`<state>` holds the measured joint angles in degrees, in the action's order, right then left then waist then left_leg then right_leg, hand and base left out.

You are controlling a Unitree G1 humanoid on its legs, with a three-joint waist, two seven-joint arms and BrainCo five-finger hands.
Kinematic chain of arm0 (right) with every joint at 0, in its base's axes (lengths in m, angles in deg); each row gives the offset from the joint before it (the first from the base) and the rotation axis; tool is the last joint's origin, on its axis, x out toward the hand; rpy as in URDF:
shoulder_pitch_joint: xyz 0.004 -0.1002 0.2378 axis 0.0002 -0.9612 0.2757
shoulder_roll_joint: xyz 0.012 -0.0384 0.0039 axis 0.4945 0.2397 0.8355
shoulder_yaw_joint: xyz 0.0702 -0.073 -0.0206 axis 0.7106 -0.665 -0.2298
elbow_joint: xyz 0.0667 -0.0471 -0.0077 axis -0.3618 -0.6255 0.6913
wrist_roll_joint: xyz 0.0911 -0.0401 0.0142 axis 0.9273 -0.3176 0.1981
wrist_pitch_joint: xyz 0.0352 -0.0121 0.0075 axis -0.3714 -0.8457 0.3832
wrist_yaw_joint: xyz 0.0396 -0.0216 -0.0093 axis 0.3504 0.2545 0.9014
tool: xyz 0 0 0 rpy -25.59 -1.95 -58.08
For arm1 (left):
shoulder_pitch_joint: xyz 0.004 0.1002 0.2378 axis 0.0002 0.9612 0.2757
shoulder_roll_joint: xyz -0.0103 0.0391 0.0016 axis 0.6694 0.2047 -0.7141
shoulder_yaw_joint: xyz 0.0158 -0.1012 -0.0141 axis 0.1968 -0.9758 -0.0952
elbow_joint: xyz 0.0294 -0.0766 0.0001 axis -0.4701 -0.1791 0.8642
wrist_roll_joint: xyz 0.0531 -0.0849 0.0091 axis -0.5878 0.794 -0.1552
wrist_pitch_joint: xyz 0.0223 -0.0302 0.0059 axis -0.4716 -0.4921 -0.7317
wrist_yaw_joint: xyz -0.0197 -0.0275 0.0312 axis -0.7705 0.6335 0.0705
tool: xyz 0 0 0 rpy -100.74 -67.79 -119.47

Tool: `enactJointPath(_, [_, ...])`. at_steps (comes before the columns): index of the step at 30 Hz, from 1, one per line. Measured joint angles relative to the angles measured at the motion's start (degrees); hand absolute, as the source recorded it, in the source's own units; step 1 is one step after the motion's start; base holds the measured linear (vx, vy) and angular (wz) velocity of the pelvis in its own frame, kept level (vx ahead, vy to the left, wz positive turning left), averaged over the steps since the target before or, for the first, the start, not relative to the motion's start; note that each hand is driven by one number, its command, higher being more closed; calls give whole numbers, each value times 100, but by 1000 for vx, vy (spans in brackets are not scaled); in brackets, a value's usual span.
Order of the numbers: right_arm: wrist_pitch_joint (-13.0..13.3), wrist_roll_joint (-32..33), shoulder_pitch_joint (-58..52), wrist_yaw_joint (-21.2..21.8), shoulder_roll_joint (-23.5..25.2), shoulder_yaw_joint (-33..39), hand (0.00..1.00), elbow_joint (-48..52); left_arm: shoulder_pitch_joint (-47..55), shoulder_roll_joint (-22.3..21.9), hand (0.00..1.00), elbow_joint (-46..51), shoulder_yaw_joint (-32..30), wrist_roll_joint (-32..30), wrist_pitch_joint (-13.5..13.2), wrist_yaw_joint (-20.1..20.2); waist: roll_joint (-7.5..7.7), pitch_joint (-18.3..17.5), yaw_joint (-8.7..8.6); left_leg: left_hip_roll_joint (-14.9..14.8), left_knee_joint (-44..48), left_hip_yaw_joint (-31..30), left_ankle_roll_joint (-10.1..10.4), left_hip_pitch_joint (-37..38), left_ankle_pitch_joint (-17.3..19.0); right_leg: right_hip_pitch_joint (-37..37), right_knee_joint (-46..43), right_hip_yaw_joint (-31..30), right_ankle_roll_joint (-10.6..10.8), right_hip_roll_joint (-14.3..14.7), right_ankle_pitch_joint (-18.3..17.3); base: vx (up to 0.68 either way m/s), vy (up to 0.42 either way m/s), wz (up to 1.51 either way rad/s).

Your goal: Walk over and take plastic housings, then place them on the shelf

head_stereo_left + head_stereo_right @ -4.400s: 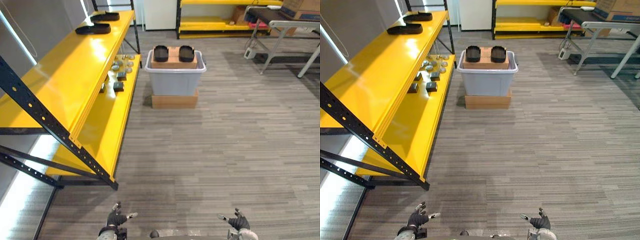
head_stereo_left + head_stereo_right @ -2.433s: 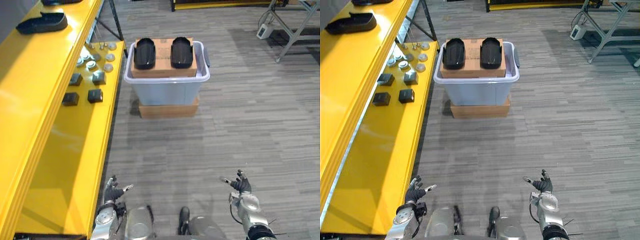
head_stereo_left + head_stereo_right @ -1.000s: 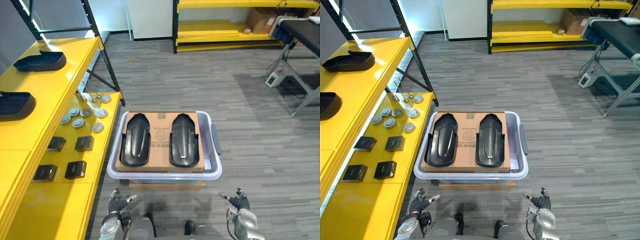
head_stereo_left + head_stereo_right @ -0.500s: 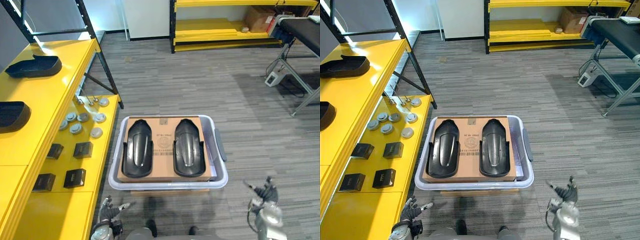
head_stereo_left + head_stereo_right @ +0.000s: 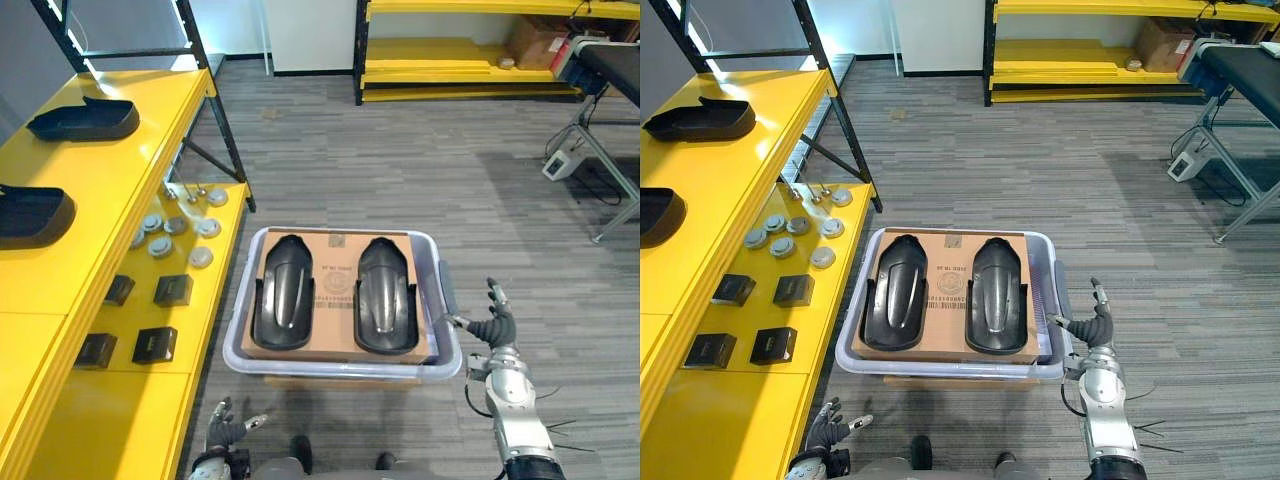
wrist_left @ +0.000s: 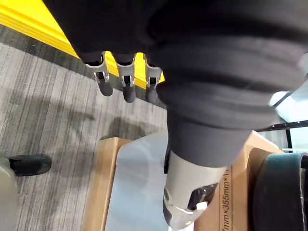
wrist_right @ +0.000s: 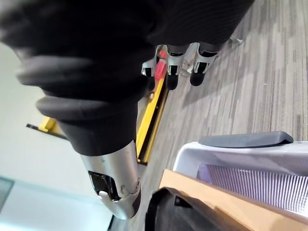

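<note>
Housings, two black ones [image 5: 283, 292] [image 5: 385, 297], lie side by side on a cardboard box [image 5: 336, 292] in a grey bin [image 5: 447, 352] beside the yellow shelf [image 5: 60, 262] in the left eye view. The right robot hand [image 5: 496, 326] is just right of the bin with fingers spread and empty. The left robot hand [image 5: 228, 428] is low, near the shelf.

In the left wrist view its fingers [image 6: 126, 85] are straight and hold nothing.

In the right wrist view the fingers [image 7: 198, 73] are relaxed and empty, near the bin's rim.

Head stereo pair looks down on bin [image 5: 340, 366]; wrist cams, v. close, share its edge.
</note>
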<state>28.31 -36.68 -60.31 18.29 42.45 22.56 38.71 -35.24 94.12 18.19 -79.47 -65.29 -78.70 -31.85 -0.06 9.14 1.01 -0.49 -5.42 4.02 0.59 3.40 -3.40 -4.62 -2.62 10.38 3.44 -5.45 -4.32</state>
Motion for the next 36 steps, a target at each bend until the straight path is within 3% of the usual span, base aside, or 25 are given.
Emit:
enactJointPath(6, [-294,-176,829,-508,33,92,0,-620,-34,-21,0,27,185,21,-23,-18,-165,308,25,51,-1,-254,-49,-380,-193,214,86,221,32,-29,136,-79,11,20])
enactJointPath(11, [-484,-170,1755,-886,15,281,0,-1271,-93,-17,0,207,229,125,-94,-151,-213,670,175,89,3,-314,-91,-605,-305,380,89,294,33,-53,206,-13,15,7])
enactJointPath(12, [-494,-146,2016,-960,-21,278,0,-1482,-161,-14,0,202,285,146,-118,-210,-233,756,176,92,4,-328,-100,-689,-328,449,90,310,36,-54,223,-12,24,20])
enactJointPath(13, [-606,-37,2765,-985,-138,275,0,-2212,-394,-29,0,210,500,249,-161,-311,-326,1058,312,123,4,-387,-109,-820,-350,553,89,354,37,-75,239,11,21,13])
enactJointPath(14, [-616,-22,2844,-993,-142,278,0,-2272,-400,-29,0,210,506,256,-163,-364,-328,1068,308,127,5,-386,-112,-870,-352,604,88,354,37,-78,239,31,14,11])
enactJointPath(15, [-617,-14,2874,-1007,-149,279,100,-2298,-409,-29,0,210,509,256,-163,-367,-333,1102,307,130,6,-386,-112,-869,-352,603,87,354,36,-81,239,0,0,0])
enactJointPath(22, [-608,156,3562,-1203,-419,445,100,-3150,-571,-94,0,199,683,371,-180,-475,-404,1285,301,134,5,-381,-115,-901,-357,661,51,327,35,-87,240,-17,2,-2])
enactJointPath(36, [-625,324,3104,-1052,-518,431,100,-2840,-658,-117,0,203,820,474,-209,-474,-397,1288,282,100,-3,-247,-110,-646,-352,466,50,191,35,-74,240,0,-5,-5])
